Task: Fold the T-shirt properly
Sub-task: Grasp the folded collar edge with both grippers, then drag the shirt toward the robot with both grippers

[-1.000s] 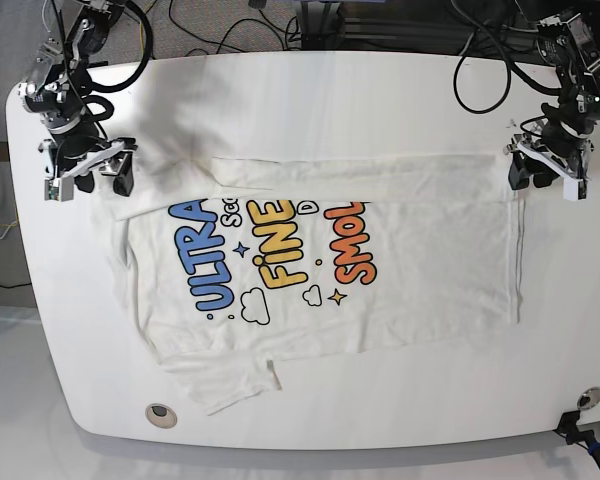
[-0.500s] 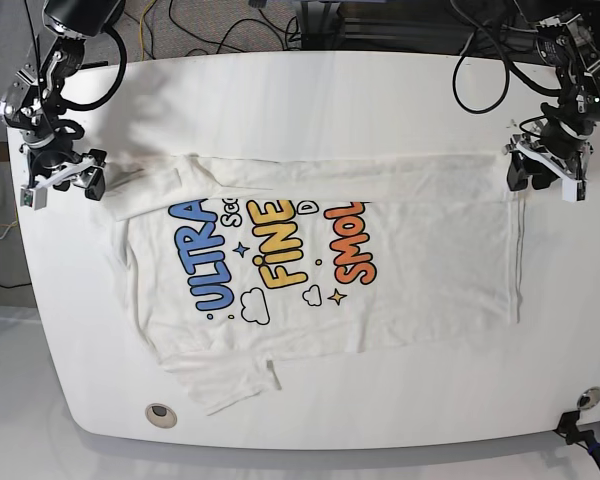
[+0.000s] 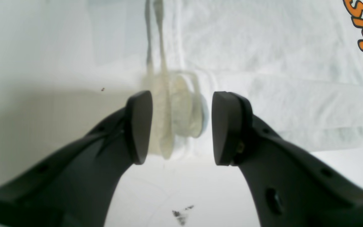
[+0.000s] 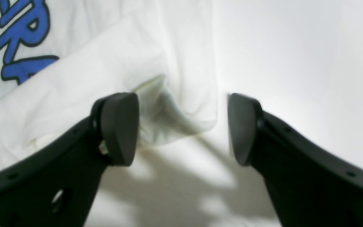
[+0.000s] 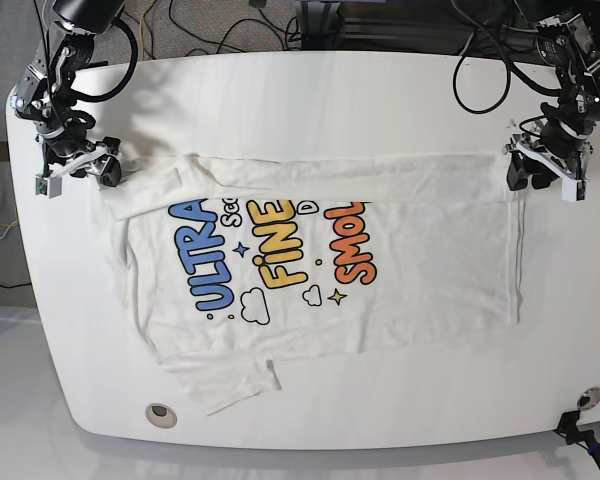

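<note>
The white T-shirt (image 5: 320,265) lies flat on the table with its blue, yellow and orange print facing up and its far edge folded over into a strip. My left gripper (image 5: 543,176) hovers at the strip's right end. In the left wrist view it (image 3: 181,127) is open, with a bunched shirt corner (image 3: 176,113) lying between the fingertips, untouched. My right gripper (image 5: 76,172) is at the strip's left end. The right wrist view shows it (image 4: 181,129) open too, a loose fold of the shirt (image 4: 172,116) resting between the fingers.
The white table (image 5: 310,95) has a metal-ringed hole (image 5: 161,412) near its front left edge and another (image 5: 590,398) at the front right. Black cables (image 5: 480,70) trail over the back edge. A dark smudge (image 3: 180,214) marks the table under my left gripper.
My right gripper swung out to the left, drawing the folded strip's left end outward, then came back slightly up and right. The left gripper has stayed put.
</note>
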Action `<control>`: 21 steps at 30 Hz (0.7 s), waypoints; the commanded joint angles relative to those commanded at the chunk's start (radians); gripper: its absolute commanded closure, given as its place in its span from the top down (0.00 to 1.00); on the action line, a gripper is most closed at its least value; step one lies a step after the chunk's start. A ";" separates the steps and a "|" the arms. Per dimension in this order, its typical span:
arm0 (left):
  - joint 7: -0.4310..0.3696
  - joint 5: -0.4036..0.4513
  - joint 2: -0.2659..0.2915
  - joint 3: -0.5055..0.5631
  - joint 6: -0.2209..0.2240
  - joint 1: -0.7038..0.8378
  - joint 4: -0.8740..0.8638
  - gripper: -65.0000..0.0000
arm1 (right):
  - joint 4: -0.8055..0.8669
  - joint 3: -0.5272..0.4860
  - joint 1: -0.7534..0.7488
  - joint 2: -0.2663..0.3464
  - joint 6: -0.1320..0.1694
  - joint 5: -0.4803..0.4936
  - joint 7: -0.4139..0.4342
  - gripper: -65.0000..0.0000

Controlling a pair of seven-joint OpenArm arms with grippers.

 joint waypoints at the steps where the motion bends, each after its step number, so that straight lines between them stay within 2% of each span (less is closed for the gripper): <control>1: 0.000 0.000 0.000 0.000 0.000 0.000 0.000 0.44 | 0.000 0.000 0.000 -0.003 0.000 0.000 0.000 0.66; 8: 0.000 -0.002 0.000 0.000 0.000 0.000 0.000 0.44 | 0.000 0.000 0.000 -0.005 0.000 -0.003 0.000 0.66; 10: 0.000 -0.002 0.000 0.000 0.000 0.000 0.000 0.44 | 0.000 0.000 0.000 -0.005 0.000 -0.006 0.000 0.62; 14: 0.000 -0.003 0.000 0.000 -0.003 0.000 0.000 0.44 | 0.000 0.000 0.000 -0.005 0.000 -0.006 0.000 0.37; 17: 0.000 -0.003 0.000 -0.003 -0.048 0.003 0.000 0.44 | 0.000 0.000 0.000 -0.005 0.000 -0.006 0.000 0.18; 21: 0.000 -0.003 0.000 -0.003 -0.071 0.005 0.000 0.44 | 0.000 0.000 0.000 -0.006 0.000 -0.006 0.000 0.03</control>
